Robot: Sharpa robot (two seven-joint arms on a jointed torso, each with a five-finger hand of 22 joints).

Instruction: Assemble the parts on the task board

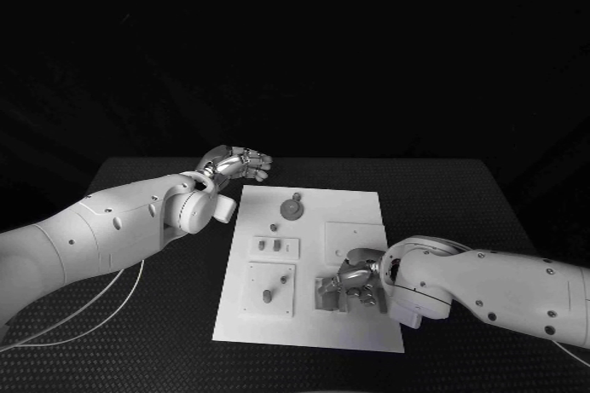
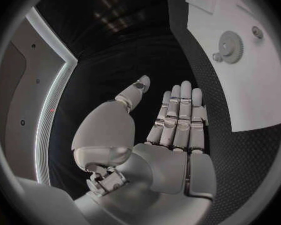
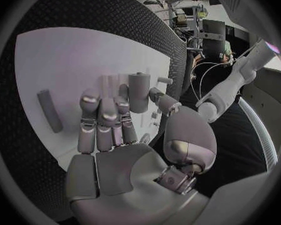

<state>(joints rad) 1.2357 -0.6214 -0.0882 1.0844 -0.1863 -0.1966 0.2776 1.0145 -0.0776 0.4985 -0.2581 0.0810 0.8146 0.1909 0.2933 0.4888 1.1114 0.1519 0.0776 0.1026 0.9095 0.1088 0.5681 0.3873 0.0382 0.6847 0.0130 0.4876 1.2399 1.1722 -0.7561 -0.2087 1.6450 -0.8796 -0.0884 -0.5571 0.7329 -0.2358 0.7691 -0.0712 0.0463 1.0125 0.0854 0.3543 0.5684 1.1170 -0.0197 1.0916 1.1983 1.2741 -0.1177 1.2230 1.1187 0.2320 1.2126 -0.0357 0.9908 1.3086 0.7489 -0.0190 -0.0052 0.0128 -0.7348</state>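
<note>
The task board (image 1: 350,201) is a white rectangular plate lying flat in the middle of the black tabletop (image 1: 467,197), its long side running away from the robot. Near its far end sits a round toothed gear (image 1: 292,209) with a small peg (image 1: 297,194) just beyond it; the left wrist view shows the same gear (image 2: 230,46) as a flat disc with fine teeth round its rim. On the board's left half lie two raised white square panels, the farther one (image 1: 274,247) carrying small upright pieces, the nearer one (image 1: 270,289) carrying small dark parts. Another raised square (image 1: 353,235) sits on the right half.

The right hand (image 1: 350,282) rests over the board's near right part. In the right wrist view this hand (image 3: 109,130) has its fingers (image 3: 102,116) held bent and close together, and a short cylinder part (image 3: 138,91) stands upright at their tips, touching them beside the thumb; whether it is actually pinched cannot be told. A slim dark bar (image 3: 50,110) lies flat on the board well apart from it.

The left hand (image 1: 240,164) hovers above the tabletop just off the board's far left corner; its fingers (image 2: 180,116) are stretched out flat, thumb apart, holding nothing.
</note>
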